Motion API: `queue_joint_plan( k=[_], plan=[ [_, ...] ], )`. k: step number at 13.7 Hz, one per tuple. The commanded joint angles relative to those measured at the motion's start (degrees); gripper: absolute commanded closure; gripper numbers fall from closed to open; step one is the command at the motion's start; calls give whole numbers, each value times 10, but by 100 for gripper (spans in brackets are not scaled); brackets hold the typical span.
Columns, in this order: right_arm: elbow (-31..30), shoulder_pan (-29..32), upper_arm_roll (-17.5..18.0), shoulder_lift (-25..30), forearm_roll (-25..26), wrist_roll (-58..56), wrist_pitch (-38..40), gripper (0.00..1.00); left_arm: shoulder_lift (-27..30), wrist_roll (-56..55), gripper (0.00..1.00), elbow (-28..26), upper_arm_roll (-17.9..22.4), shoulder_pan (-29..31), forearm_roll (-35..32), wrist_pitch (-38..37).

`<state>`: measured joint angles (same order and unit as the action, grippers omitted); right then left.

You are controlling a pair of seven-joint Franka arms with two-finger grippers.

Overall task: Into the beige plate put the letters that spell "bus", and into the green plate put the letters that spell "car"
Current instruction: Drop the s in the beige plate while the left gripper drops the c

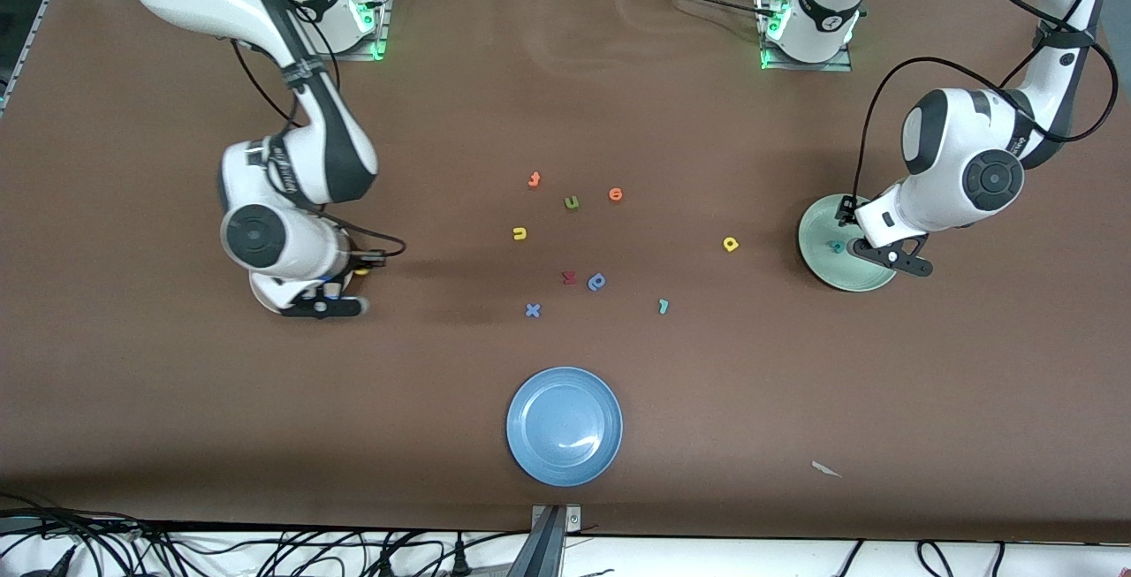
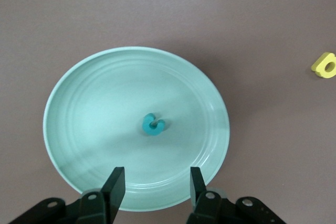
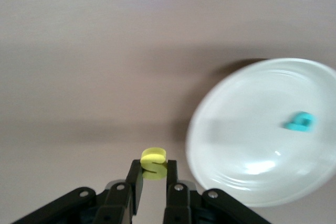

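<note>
Three plates (image 1: 848,281) and twelve foam letters (image 1: 519,233) in all

teal c (image 2: 153,125) flat in green plate (image 2: 79,108); yellow s (image 3: 154,163) pinched upright beside beige plate (image 3: 231,145) holding teal b (image 3: 301,121)

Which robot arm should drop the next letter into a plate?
The right arm. Its right gripper is shut on the yellow s, beside the beige plate. The left gripper is open and empty over the green plate.
</note>
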<state>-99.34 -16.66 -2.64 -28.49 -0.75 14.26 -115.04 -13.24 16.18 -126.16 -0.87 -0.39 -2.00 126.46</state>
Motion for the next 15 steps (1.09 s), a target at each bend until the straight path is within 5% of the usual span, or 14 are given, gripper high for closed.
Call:
queue_joint_plan(
  k=[1,6,7,8,9,15],
  plan=[
    [-18,2,-38,4,5,-33,10,91,2,-80,41,3,-49,-6,2,7],
    [-40,15,-71,-30,4,-85,-4,88,-44,-154,19,1,-130,-8,3,116],
    [-39,15,-71,-30,5,-85,-5,80,-56,-166,18,1,-132,-17,3,131],
    [-39,15,-71,-30,4,-85,-5,53,-68,-169,14,0,-132,-22,3,146],
    [-37,15,-71,-30,1,-85,-5,5,-81,-170,1,-2,-133,-24,2,165],
    [71,-56,-53,-19,-7,20,89,2,-121,-172,1,-3,-134,-58,-5,192]
  ],
)
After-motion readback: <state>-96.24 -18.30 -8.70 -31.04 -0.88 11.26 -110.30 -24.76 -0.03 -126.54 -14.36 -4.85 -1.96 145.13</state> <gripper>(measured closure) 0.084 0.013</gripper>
